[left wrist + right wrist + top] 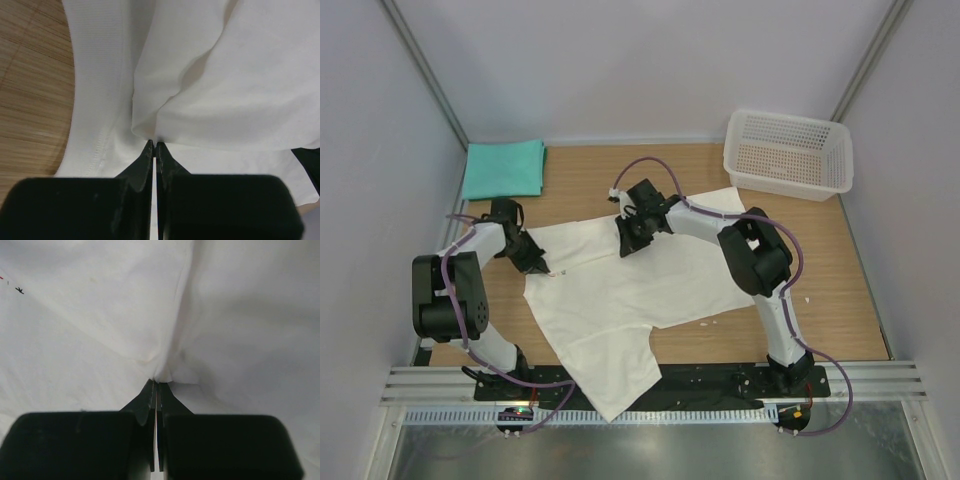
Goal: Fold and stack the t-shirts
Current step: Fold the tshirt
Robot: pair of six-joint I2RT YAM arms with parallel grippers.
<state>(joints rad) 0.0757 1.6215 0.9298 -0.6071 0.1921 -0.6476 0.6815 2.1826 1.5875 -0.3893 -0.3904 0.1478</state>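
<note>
The white t-shirt (620, 300) lies spread on the wooden table, a bit of its red print showing, one part hanging over the near edge. My left gripper (533, 262) is shut on the white t-shirt's left edge; in the left wrist view the cloth (225, 85) bunches at the closed tips (154, 144). My right gripper (628, 243) is shut on the shirt's middle; in the right wrist view the cloth (100, 325) puckers at the tips (158, 383). The teal-green t-shirt (503, 168) lies folded at the back left, apart from both grippers.
A white plastic mesh basket (787, 153) stands at the back right. Grey walls close in the table on three sides. A metal rail (650, 378) runs along the near edge by the arm bases.
</note>
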